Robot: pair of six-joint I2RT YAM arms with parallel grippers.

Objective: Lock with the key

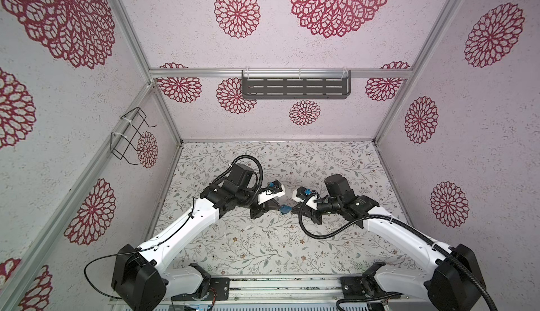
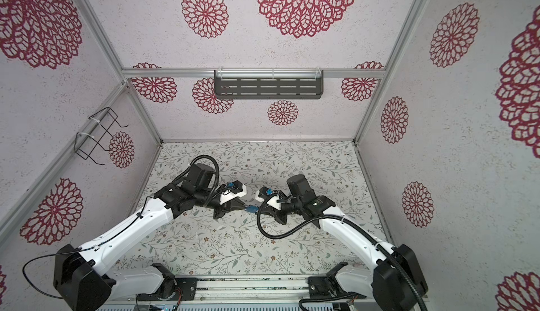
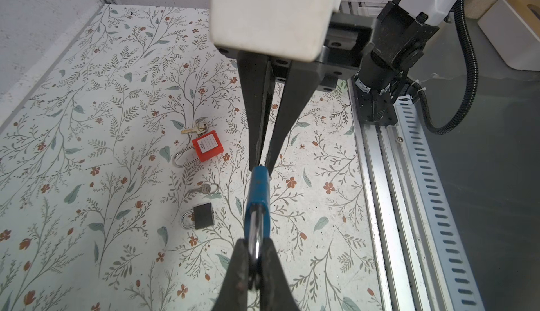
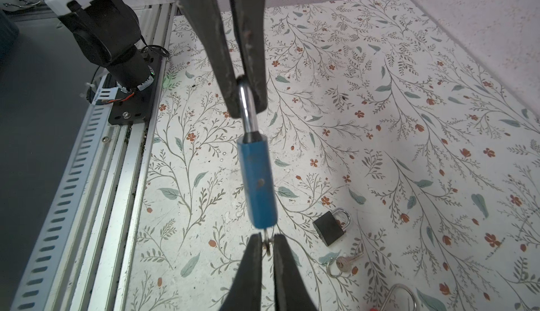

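A blue padlock (image 1: 285, 209) (image 2: 251, 209) hangs in the air between my two grippers, above the middle of the floral table. My left gripper (image 3: 255, 243) (image 1: 277, 206) is shut on its silver shackle (image 3: 256, 233) (image 4: 247, 104). The blue body (image 3: 258, 189) (image 4: 257, 178) points toward my right gripper (image 4: 266, 239) (image 1: 294, 209). That gripper is shut on the small key (image 4: 267, 241), which sticks out of the padlock's bottom end. The key's blade is hidden inside the body.
On the table below lie a red padlock (image 3: 208, 146) with a key bunch (image 3: 196, 128), a black padlock (image 3: 202, 216) (image 4: 331, 226) and a loose silver key on a ring (image 3: 204, 189) (image 4: 343, 262). The aluminium rail (image 3: 380, 195) runs along the front edge.
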